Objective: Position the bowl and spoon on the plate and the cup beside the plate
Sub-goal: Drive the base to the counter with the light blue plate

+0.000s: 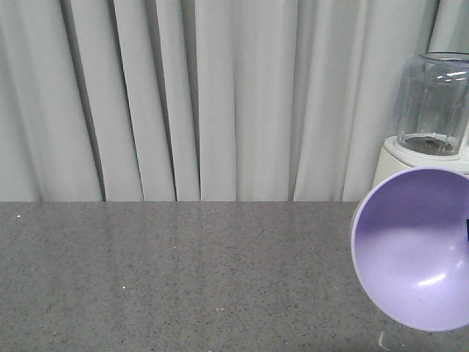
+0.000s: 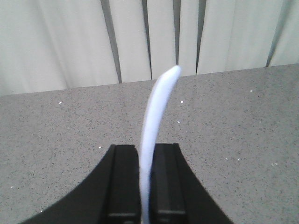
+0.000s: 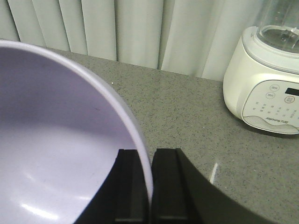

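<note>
Bowl [image 3: 70, 154] hangs left of blender [image 3: 266, 88], rim pinched between right gripper [image 3: 150, 156] jaws; left gripper [image 2: 147, 151] jaws pinch what is probably plate [image 2: 156, 107], edge-on, pointing away.

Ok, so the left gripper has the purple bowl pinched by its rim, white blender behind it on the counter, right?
No, the right gripper has the purple bowl pinched by its rim, as the right wrist view shows. The left gripper is shut on a thin pale blue piece. The white blender does stand behind it on the counter.
</note>
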You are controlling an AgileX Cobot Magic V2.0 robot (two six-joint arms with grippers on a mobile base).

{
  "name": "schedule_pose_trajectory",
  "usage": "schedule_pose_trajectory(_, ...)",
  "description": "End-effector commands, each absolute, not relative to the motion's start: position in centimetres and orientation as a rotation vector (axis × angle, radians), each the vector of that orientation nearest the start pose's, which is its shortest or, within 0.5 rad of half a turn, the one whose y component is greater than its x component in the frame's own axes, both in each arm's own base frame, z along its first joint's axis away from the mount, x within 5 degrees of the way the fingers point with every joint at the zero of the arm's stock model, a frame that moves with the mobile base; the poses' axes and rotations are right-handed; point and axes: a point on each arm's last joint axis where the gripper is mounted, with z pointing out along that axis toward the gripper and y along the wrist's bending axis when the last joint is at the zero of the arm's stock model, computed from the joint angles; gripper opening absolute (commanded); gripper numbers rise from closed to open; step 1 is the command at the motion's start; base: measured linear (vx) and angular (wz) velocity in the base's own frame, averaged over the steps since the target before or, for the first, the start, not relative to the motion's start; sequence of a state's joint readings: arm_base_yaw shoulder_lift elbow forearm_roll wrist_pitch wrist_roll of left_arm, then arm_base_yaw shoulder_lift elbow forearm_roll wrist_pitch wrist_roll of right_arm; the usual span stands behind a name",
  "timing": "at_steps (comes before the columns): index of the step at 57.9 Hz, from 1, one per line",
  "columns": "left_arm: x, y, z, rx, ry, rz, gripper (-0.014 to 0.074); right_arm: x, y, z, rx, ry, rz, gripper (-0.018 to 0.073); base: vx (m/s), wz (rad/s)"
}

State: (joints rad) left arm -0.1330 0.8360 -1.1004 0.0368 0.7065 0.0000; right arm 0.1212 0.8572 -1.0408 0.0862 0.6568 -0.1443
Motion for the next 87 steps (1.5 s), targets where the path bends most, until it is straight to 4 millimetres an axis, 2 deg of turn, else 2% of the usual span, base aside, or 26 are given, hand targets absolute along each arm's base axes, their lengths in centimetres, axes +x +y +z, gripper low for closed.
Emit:
schedule_pose_trajectory(1,14.97,-1.89,44.87,0.139,1.818,-0.056,-0.0003,16.03,2.34,43.51,-0.204,1.807,0.075,-0.0012,0.0,0.0)
schedule_pose_trajectory(87,14.97,-1.89,44.84,0.139,1.821,-0.056,-0.0003,16.03,2.35,43.51,-0.208,1.807,0.073,-0.0012,-0.03,0.0)
